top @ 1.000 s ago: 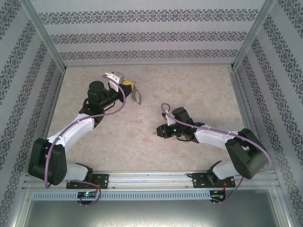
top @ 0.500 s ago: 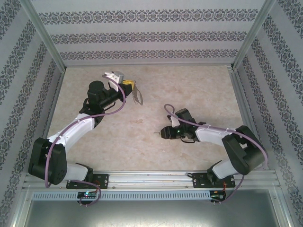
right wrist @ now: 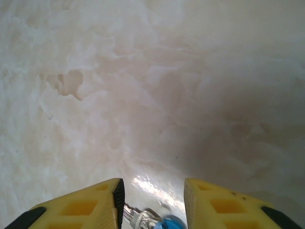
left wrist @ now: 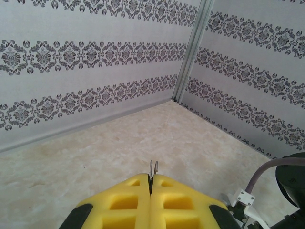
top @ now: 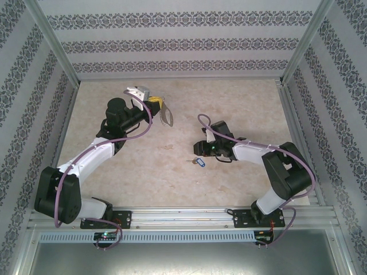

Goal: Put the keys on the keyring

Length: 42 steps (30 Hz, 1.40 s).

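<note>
keyring (left wrist: pixel 153 168) mostly hidden between left fingers (left wrist: pixel 177 205), keys (right wrist: pixel 159 221) — cut off by bottom edge

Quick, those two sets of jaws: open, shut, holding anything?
Left gripper: shut on the keyring.
Right gripper: open, holding nothing; the keys lie loose below it.

Pale beige marbled desk (top: pixel 143 177), patterned walls (top: pixel 172 43) rising along its far, left and right edges, keys (top: pixel 198 162) with a small blue oval tag lying flat just right of centre, somewhat nearer the near edge
</note>
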{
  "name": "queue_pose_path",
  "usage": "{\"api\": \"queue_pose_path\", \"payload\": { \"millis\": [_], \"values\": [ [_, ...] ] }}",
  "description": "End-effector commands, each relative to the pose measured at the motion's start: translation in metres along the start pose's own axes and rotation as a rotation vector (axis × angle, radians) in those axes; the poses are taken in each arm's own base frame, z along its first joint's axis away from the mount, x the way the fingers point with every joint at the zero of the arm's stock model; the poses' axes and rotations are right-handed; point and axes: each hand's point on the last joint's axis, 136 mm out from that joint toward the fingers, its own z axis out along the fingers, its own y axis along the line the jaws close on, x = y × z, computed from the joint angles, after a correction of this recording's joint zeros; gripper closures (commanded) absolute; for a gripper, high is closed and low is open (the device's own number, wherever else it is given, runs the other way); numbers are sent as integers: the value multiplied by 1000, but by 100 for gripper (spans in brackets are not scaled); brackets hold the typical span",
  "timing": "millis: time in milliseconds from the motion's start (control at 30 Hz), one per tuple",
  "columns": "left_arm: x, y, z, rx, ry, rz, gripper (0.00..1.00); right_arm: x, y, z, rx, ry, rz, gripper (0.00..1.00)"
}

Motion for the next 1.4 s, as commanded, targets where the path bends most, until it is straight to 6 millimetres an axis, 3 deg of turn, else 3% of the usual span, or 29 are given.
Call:
{"api": "queue_pose_path", "payload": {
  "millis": [0, 367, 800, 1167, 1367],
  "values": [
    [-14, 0, -2, 9, -54, 29, 100, 8, -10, -11, 132, -11, 42, 61],
    [-16, 6, -1, -24, -77, 25, 100, 25, -14, -11, 374, -26, 52, 58],
    [-16, 9, -1, -37, -81, 34, 100, 17, 6, 1, 365, -29, -14, 58],
    [-15, 10, -1, -42, -79, 40, 100, 36, -1, 15, 445, 44, -74, 58],
    [-15, 10, -2, -42, -81, 38, 100, 43, -6, 14, 480, 53, -107, 64]
  ]
}}
